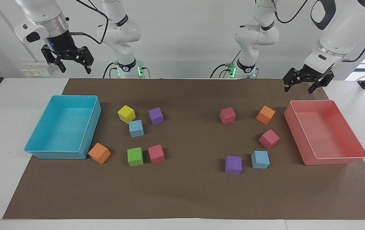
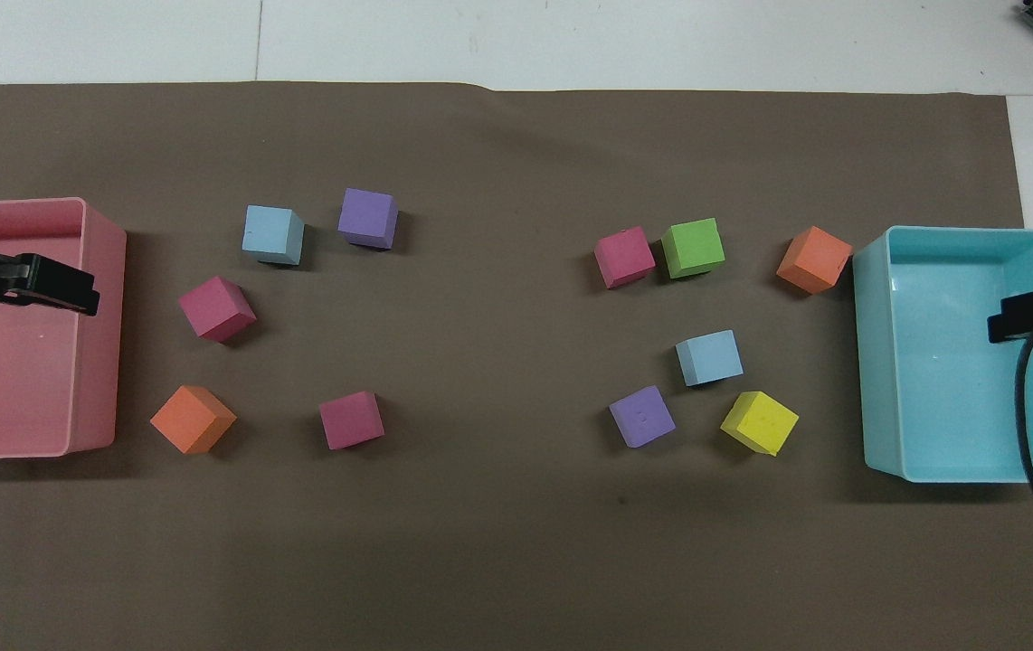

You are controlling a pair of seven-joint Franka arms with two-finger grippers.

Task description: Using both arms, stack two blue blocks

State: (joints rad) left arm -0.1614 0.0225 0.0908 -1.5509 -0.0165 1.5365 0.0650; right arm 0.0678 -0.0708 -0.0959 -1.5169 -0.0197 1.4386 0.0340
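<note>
Brown paper covers the table and I've got both arms parked high: left gripper (image 1: 308, 83) over the pink bin (image 1: 355, 153), right gripper (image 1: 68, 60) over the turquoise bin (image 1: 42, 150), both with fingers spread and holding nothing. One blue block (image 1: 260, 159) sits at the left arm's end beside a purple cube (image 1: 233, 164); the other blue block (image 1: 136, 128) lies at the right arm's end, close to the yellow cube (image 1: 126, 114). Each arm takes its own side, I'd say
</note>
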